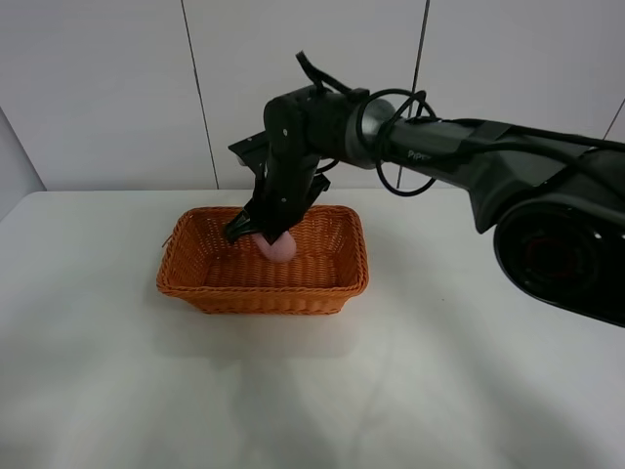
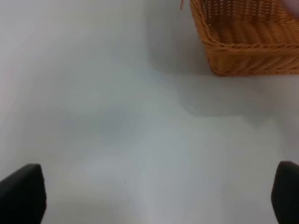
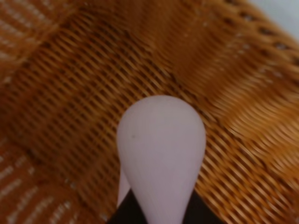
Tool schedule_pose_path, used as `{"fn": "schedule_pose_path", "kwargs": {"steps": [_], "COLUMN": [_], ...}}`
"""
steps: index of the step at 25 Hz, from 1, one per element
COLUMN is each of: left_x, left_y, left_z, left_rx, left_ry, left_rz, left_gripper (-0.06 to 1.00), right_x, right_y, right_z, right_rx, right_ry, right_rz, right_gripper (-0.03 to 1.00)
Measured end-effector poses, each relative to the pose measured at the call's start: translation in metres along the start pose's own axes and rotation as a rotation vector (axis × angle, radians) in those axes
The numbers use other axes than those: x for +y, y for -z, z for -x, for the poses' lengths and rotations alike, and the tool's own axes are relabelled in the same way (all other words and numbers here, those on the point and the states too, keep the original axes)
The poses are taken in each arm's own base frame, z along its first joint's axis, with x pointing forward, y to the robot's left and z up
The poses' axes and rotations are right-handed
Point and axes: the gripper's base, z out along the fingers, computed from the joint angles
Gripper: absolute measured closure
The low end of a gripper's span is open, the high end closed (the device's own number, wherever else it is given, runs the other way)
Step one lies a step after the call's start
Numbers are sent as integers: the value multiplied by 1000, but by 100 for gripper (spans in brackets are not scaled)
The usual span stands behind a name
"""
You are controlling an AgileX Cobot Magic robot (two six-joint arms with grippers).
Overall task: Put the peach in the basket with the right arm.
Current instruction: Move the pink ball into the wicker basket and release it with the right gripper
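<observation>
The pink peach (image 1: 278, 248) is inside the orange wicker basket (image 1: 264, 293), near its back middle, held between the fingers of my right gripper (image 1: 262, 234), which is shut on it. The right arm (image 1: 430, 147) reaches in from the right and bends down over the basket. In the right wrist view the peach (image 3: 161, 154) points toward the woven floor of the basket (image 3: 70, 93); whether it touches the floor I cannot tell. My left gripper (image 2: 149, 196) hovers open over the white table, with one corner of the basket (image 2: 252, 46) ahead of it.
The white table (image 1: 117, 371) spreads around the basket. A white panelled wall (image 1: 107, 88) stands behind the table. One loose wicker strand sticks out at the basket's left rim.
</observation>
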Motion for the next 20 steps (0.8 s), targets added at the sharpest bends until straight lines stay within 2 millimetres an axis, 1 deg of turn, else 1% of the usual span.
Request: {"fn": "schedule_pose_path", "kwargs": {"steps": [2,3,4,6,8,9,11,13,15,17,20], "left_x": [0,0,0,0,0,0,0,0,0,0,0], "left_y": [0,0,0,0,0,0,0,0,0,0,0], "left_z": [0,0,0,0,0,0,0,0,0,0,0], "left_rx": [0,0,0,0,0,0,0,0,0,0,0], "left_ry": [0,0,0,0,0,0,0,0,0,0,0], "left_rz": [0,0,0,0,0,0,0,0,0,0,0], "left_gripper": [-5,-5,-5,-5,-5,-5,-5,-5,-5,-5,-5], "right_x": [0,0,0,0,0,0,0,1,0,-1,-9], "right_y": [-16,-20,-22,-24,-24,-24,-21,-16,-6,11,43], "right_z": [-3,-4,-5,-5,-6,-6,-6,-6,-2,8,23], "right_rx": [13,19,24,29,32,37,43,46,45,26,-11], "right_ry": [0,0,-1,-4,-4,-4,-4,-12,-22,-32,-44], "right_rz": [0,0,0,0,0,-1,0,11,21,29,28], "right_gripper": [95,91,84,66,43,37,31,29,28,28,28]}}
